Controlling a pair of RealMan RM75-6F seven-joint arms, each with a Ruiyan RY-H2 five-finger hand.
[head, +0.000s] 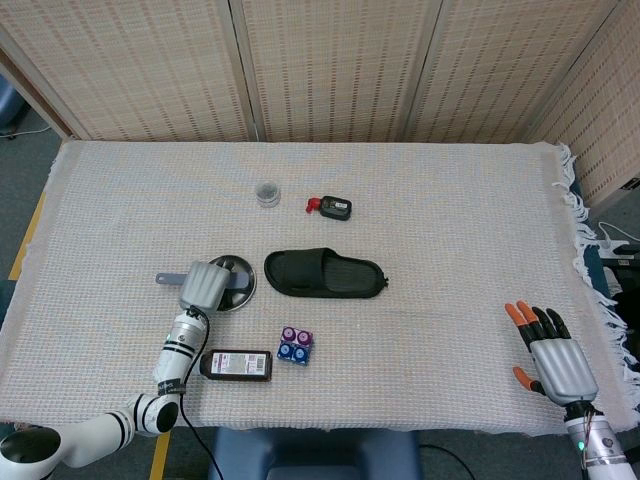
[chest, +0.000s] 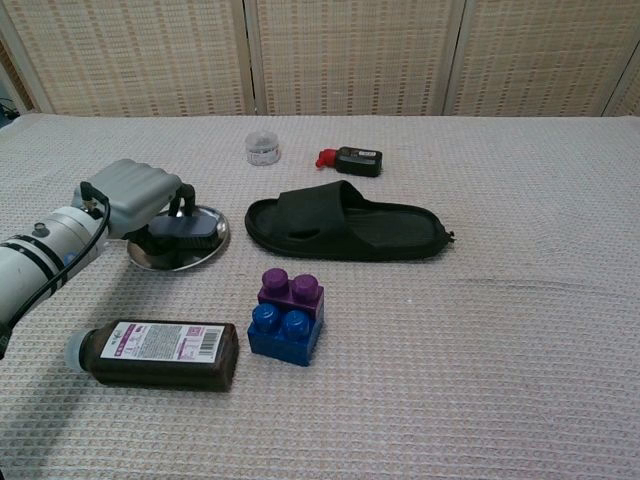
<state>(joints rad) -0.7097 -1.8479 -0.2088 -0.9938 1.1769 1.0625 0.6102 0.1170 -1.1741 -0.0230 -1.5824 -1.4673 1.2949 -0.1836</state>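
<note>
My left hand (head: 203, 285) hangs over the left side of a round silver plate (head: 241, 281). In the chest view its fingers (chest: 172, 198) curl around the near end of a dark brush (chest: 190, 230) that lies on the plate (chest: 190, 258). A grey handle (head: 166, 278) sticks out to the left of the hand in the head view. My right hand (head: 550, 355) is near the table's front right corner, fingers spread, holding nothing, far from every object.
A black slipper (head: 325, 273) lies right of the plate. A brown bottle (head: 238, 365) lies on its side next to purple and blue blocks (head: 295, 346) near the front edge. Further back stand a small jar (head: 267, 192) and a black device with a red tip (head: 332, 207).
</note>
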